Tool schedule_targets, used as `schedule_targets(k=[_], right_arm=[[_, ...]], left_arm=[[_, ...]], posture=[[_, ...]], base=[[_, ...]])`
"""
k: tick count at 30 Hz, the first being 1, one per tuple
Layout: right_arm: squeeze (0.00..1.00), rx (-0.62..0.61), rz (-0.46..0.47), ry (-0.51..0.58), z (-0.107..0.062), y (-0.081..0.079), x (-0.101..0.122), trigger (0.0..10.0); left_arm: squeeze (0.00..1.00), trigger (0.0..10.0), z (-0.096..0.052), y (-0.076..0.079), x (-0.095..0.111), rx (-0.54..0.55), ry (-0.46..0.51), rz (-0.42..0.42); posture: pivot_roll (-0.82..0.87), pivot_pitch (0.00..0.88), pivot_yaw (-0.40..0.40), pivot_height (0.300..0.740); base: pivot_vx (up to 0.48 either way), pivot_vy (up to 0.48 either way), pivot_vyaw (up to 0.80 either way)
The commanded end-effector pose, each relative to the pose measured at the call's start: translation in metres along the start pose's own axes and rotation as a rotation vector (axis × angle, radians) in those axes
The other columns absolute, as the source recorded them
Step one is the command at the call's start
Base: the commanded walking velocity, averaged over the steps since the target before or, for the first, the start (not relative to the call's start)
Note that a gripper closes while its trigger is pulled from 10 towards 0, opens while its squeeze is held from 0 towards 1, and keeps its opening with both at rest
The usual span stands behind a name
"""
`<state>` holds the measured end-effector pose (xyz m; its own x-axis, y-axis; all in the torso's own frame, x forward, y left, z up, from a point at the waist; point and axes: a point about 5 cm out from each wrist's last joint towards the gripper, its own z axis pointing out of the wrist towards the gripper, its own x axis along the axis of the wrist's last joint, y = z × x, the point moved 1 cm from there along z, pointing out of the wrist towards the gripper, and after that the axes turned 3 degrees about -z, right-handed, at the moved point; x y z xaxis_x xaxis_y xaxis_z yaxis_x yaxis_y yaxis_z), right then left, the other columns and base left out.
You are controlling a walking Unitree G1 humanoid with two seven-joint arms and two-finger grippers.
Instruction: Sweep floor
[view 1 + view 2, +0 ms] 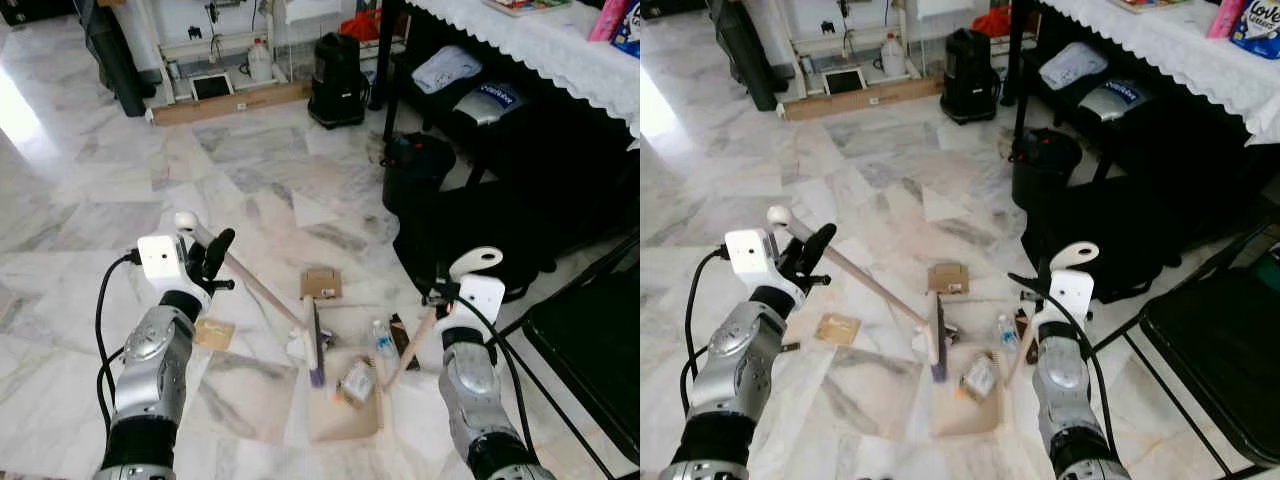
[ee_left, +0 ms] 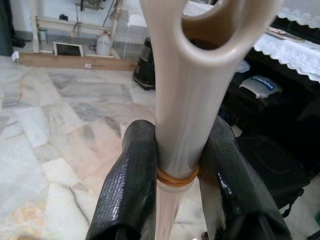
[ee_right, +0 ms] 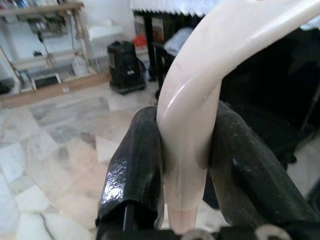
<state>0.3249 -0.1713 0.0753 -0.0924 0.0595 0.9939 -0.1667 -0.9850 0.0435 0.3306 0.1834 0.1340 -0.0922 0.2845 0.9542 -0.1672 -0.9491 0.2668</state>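
Spanning a room with a lace-covered desk, the marble floor carries a dustpan holding litter beside the brush, whose handle the left end effector clamps, while the right end effector clamps the dustpan's handle.

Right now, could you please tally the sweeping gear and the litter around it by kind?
Broom: 1
Dustpan: 1
Cardboard pieces: 2
Plastic bottle: 1
Wrappers: 2
Total: 7
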Motion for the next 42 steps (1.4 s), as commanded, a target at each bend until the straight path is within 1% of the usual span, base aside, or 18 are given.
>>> schedule_targets(k=[1,3,7,9,12,13,15,19,27,32,34,39,42], right_arm=[[0.0,-0.002,0.008,0.024,0.001,0.0,0.006,10.0],[0.0,-0.02,0.026,0.06,0.0,0.004,0.014,10.0],[0.0,-0.019,0.035,0.084,-0.001,0.005,0.019,10.0],[0.0,-0.027,0.049,0.109,-0.004,0.006,0.024,10.0],[0.0,-0.029,0.054,0.117,-0.008,0.005,0.027,10.0],[0.0,-0.036,0.068,0.133,-0.011,0.006,0.031,10.0],[0.0,-0.045,0.082,0.155,-0.014,0.008,0.035,10.0],[0.0,-0.068,0.079,0.161,-0.017,0.013,0.039,10.0],[0.0,-0.089,0.05,0.174,-0.018,0.019,0.045,10.0],[0.0,-0.094,0.041,0.171,-0.019,0.021,0.048,10.0],[0.0,-0.097,0.04,0.169,-0.02,0.021,0.048,10.0],[0.0,-0.098,0.038,0.169,-0.018,0.02,0.051,10.0],[0.0,-0.097,0.031,0.174,-0.018,0.021,0.053,10.0]], left_arm=[[0.0,10.0,0.001,0.005,0.012,-0.021,0.071,0.023],[0.0,10.0,0.0,0.003,0.016,0.008,0.107,0.042],[0.0,10.0,-0.002,0.004,0.017,0.014,0.119,0.068],[0.0,10.0,-0.006,0.008,0.02,0.015,0.139,0.101],[0.0,10.0,-0.007,0.008,0.021,0.024,0.15,0.118],[0.0,10.0,-0.01,0.009,0.022,0.027,0.166,0.163],[0.0,10.0,-0.014,0.011,0.023,0.025,0.183,0.214],[0.0,10.0,-0.016,0.016,0.022,0.0,0.187,0.245],[0.0,10.0,-0.015,0.016,0.014,0.011,0.169,0.253],[0.0,10.0,-0.015,0.019,0.011,-0.008,0.164,0.279],[0.0,10.0,-0.014,0.02,0.01,-0.017,0.157,0.313],[0.0,10.0,-0.01,0.021,0.008,-0.029,0.15,0.325],[0.0,10.0,-0.01,0.022,0.005,-0.048,0.137,0.361]], posture=[[-0.03,0.062,-0.003,0.74],[-0.04,0.053,-0.002,0.74],[-0.04,0.05,-0.002,0.74],[-0.03,0.037,-0.002,0.74],[-0.03,0.03,-0.001,0.74],[-0.03,0.024,0.003,0.74],[-0.04,0.017,0.004,0.74],[-0.03,0.004,0.002,0.74],[-0.04,0.0,0.002,0.74],[-0.04,0.0,0.001,0.74],[-0.03,0.0,0.001,0.74],[-0.04,0.0,-0.002,0.74],[-0.04,0.0,-0.002,0.74]], base=[[0.0,0.0,0.0],[0.0,0.0,0.0],[0.0,0.0,0.0],[0.0,0.0,0.0],[0.0,0.0,0.0],[0.0,0.0,0.0],[0.0,0.0,0.0],[0.0,0.0,0.0],[0.0,0.0,0.0],[0.0,0.0,0.68],[0.0,0.0,0.8],[0.0,0.0,0.8],[0.0,0.0,0.8]])
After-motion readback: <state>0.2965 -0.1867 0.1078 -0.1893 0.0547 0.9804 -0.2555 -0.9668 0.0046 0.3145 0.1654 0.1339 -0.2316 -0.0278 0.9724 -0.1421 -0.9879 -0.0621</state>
